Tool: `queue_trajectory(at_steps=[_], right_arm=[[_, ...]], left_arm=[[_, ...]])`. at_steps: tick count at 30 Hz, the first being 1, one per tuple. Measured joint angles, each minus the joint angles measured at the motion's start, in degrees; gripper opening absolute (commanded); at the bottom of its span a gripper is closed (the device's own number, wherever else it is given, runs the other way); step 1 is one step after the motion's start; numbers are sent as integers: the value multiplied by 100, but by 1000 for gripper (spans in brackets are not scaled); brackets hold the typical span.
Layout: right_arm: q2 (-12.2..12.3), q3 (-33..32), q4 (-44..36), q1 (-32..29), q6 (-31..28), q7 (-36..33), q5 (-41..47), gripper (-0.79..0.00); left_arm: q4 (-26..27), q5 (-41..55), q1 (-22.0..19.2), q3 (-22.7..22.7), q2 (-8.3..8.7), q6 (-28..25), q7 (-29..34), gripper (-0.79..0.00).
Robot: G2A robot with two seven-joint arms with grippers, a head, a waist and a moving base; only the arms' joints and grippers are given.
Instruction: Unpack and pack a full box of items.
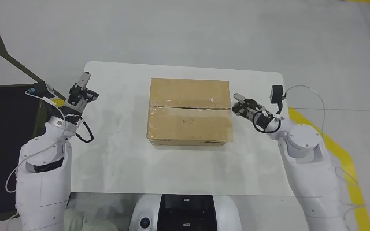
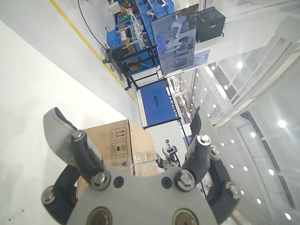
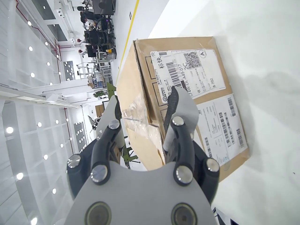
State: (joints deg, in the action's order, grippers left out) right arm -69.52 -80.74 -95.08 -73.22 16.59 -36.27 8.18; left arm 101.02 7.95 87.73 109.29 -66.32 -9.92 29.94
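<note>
Closed box (contents hidden), right gripper just beside

Top: looking straight down on table, box centred. Left wrist: low, well off, facing one box end (tilted up). Right wrist: close to opposite, labelled end. Shared across all three: box.

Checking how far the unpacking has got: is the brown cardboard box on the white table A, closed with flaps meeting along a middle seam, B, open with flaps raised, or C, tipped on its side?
A: the brown cardboard box sits flat, its top flaps shut along the seam.
</note>
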Motion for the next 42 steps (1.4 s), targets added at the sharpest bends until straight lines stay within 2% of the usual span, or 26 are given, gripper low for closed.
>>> queue_trajectory(at_steps=[4, 8, 12, 15, 16, 29, 42], right_arm=[[14, 25, -72, -20, 75, 1, -38, -557], [29, 33, -165, -55, 138, 14, -72, -548], [41, 55, -237, -72, 192, 21, -102, -600], [47, 93, -234, -56, 218, 10, -112, -763], [48, 116, -218, -39, 220, 0, -112, -785], [89, 143, -441, -104, 104, 165, -331, -785], [175, 269, -1220, -394, -314, 489, -1612, -785]], left_arm=[[0, 0, 0, 0, 0, 0, 0, 0], [0, 0, 0, 0, 0, 0, 0, 0], [0, 0, 0, 0, 0, 0, 0, 0], [0, 0, 0, 0, 0, 0, 0, 0], [0, 0, 0, 0, 0, 0, 0, 0], [0, 0, 0, 0, 0, 0, 0, 0], [0, 0, 0, 0, 0, 0, 0, 0]])
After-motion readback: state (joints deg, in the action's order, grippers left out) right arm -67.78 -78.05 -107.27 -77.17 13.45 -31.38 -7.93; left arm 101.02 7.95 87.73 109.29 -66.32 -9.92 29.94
